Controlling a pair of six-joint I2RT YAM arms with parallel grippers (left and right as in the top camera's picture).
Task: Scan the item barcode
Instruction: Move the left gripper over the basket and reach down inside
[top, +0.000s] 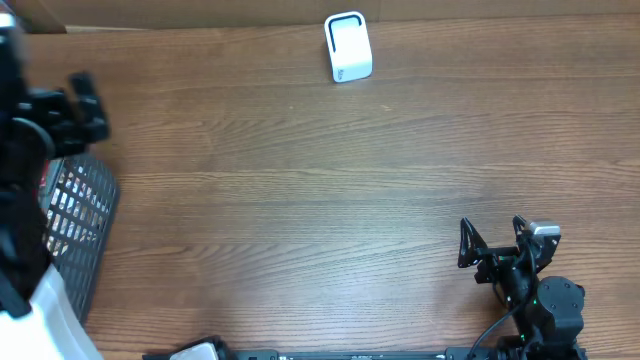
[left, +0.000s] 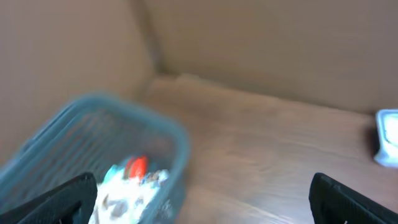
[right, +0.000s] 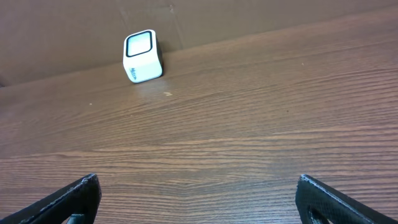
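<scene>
Both grippers stand wide and empty. The left gripper (left: 205, 202) hangs above the basket (left: 93, 124); the right gripper (top: 495, 240) is well apart. The items (left: 134, 174) lie in the basket, blurred. Judged light, crinkly, likely slippery packets; grip one across its middle. The scanner (top: 348, 47) stands far off.

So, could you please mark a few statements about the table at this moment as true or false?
1. The white scanner stands at the far edge of the table. True.
2. The right gripper is shut on an item. False: it is open and empty.
3. The basket on the left arm's side has items in it. True.
4. The left gripper holds the scanner. False: it is open and empty, near the basket.
</scene>
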